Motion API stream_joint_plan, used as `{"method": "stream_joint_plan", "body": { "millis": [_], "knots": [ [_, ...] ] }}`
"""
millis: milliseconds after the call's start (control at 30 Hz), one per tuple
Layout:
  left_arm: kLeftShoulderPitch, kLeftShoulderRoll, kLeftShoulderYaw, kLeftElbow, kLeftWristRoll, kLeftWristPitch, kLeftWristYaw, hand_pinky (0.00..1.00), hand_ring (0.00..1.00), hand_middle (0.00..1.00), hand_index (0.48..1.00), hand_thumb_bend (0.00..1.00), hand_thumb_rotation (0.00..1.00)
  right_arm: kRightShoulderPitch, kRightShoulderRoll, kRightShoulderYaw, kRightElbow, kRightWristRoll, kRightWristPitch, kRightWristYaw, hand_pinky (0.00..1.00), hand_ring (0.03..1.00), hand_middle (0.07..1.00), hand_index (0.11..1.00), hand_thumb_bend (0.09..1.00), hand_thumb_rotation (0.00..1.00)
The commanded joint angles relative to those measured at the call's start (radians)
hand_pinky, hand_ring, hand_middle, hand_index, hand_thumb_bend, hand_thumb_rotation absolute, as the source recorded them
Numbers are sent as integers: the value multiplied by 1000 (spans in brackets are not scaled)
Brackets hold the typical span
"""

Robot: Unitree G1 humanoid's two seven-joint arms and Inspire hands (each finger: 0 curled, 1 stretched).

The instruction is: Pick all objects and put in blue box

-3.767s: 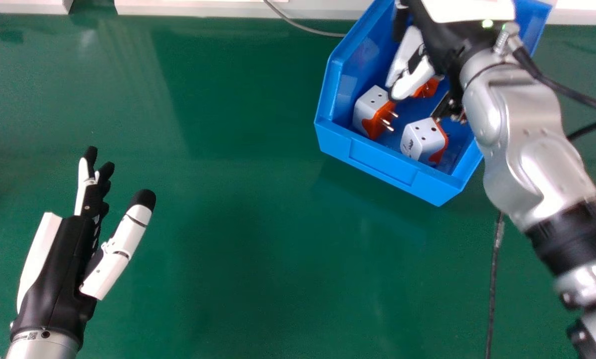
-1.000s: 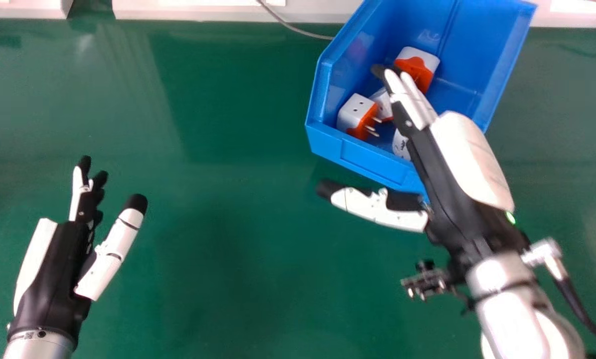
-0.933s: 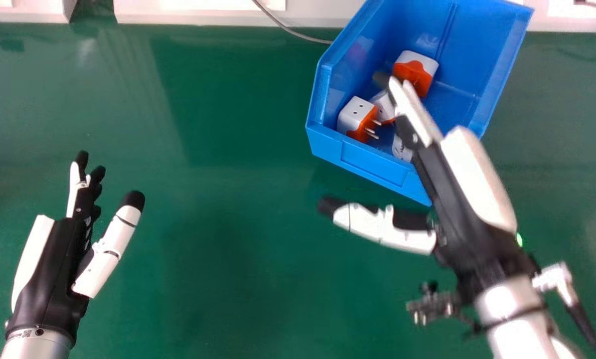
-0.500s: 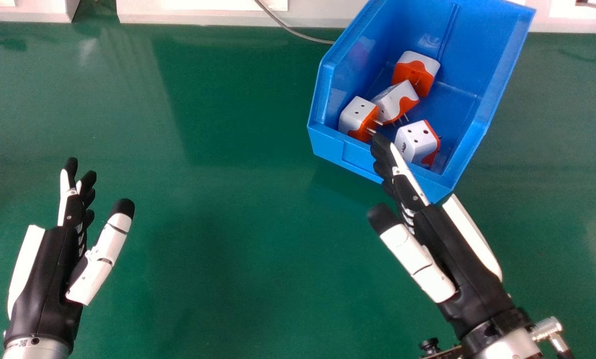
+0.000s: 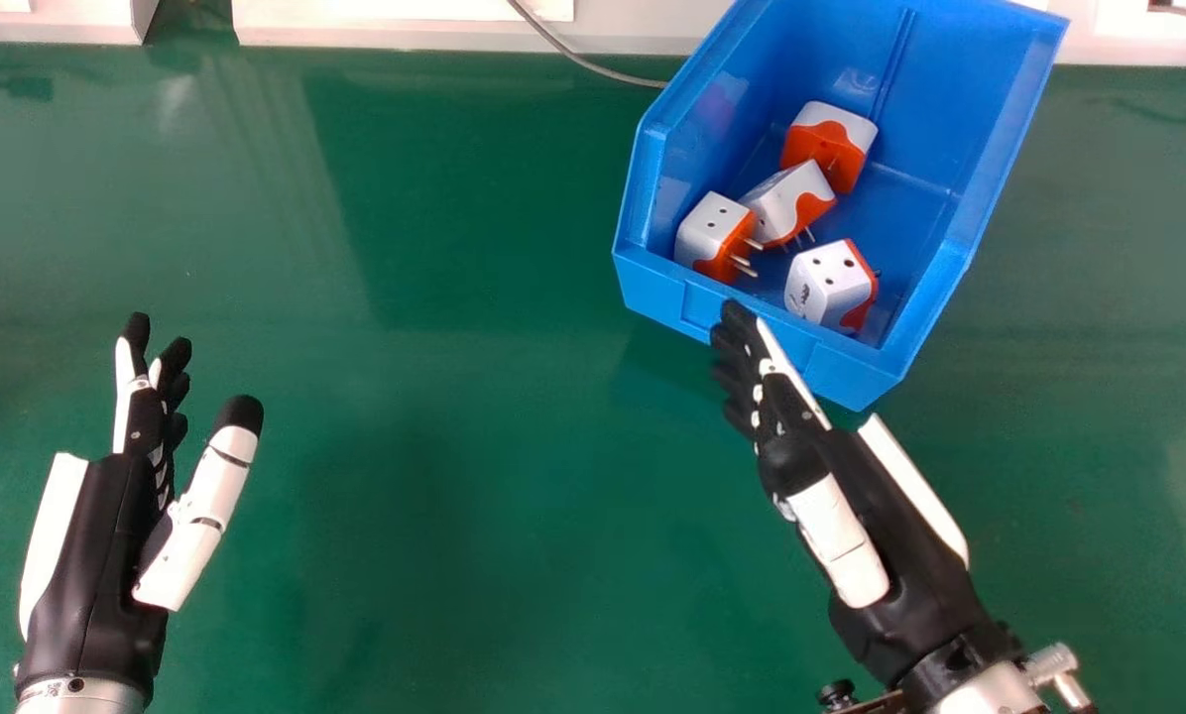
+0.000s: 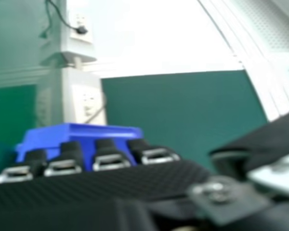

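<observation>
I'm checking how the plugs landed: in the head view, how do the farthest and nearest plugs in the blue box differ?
The far plug turns its orange side to the camera; the near plug shows a mostly white side and its socket holes.
The far plug sits close against the middle plug, while the near plug lies apart from the others.
Both are white and orange, inside the blue box.

Plug adapters (image 5: 715, 233) in white and orange are seen in a blue box (image 5: 762, 332), set on a green tabletop (image 5: 474, 397). Black and white are shared by the left hand (image 5: 92, 555) and the right hand (image 5: 910, 526); a cable (image 5: 593, 65) is coloured grey.
</observation>
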Motion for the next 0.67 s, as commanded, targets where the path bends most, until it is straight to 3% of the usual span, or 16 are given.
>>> {"method": "stream_joint_plan", "body": {
  "millis": [0, 133, 233, 333, 400, 433, 533, 567, 633],
  "knots": [
    [-7, 4, 9, 7, -16, -39, 0, 1000, 998, 990, 978, 370, 813, -14, 12, -11, 1, 16, -16, 8, 1000, 1000, 1000, 1000, 676, 1000],
    [-11, -5, 9, 21, -36, -54, -1, 986, 983, 981, 970, 369, 812, -15, 22, -19, 20, 37, -11, 30, 1000, 1000, 1000, 1000, 662, 1000],
    [-11, -8, 8, 25, -60, -62, -11, 983, 985, 982, 963, 424, 817, -11, 22, -24, 22, 39, -11, 42, 1000, 1000, 1000, 1000, 641, 1000],
    [-7, -8, 7, 21, -58, -63, -9, 977, 978, 974, 957, 467, 826, -4, 23, -29, 31, 37, -19, 50, 1000, 1000, 1000, 1000, 649, 1000],
    [-9, -12, 9, 29, -61, -73, -7, 972, 967, 963, 948, 403, 810, 2, 25, -32, 36, 34, -23, 50, 1000, 1000, 1000, 1000, 649, 1000],
    [-12, -16, 11, 36, -77, -76, -14, 966, 958, 955, 942, 395, 806, 5, 26, -33, 37, 30, -24, 48, 1000, 1000, 1000, 1000, 651, 1000],
    [-13, -15, 10, 45, -77, -83, -13, 974, 955, 950, 936, 405, 790, 10, 30, -35, 40, 21, -23, 40, 1000, 1000, 1000, 1000, 669, 1000],
    [-12, -12, 10, 48, -71, -88, -12, 978, 956, 950, 938, 397, 789, 9, 27, -35, 43, 5, -26, 34, 1000, 1000, 1000, 1000, 675, 1000],
    [-10, -9, 9, 50, -75, -94, -19, 988, 963, 954, 943, 374, 799, 10, 23, -36, 45, -4, -20, 32, 1000, 1000, 1000, 1000, 699, 1000]
  ]
}}
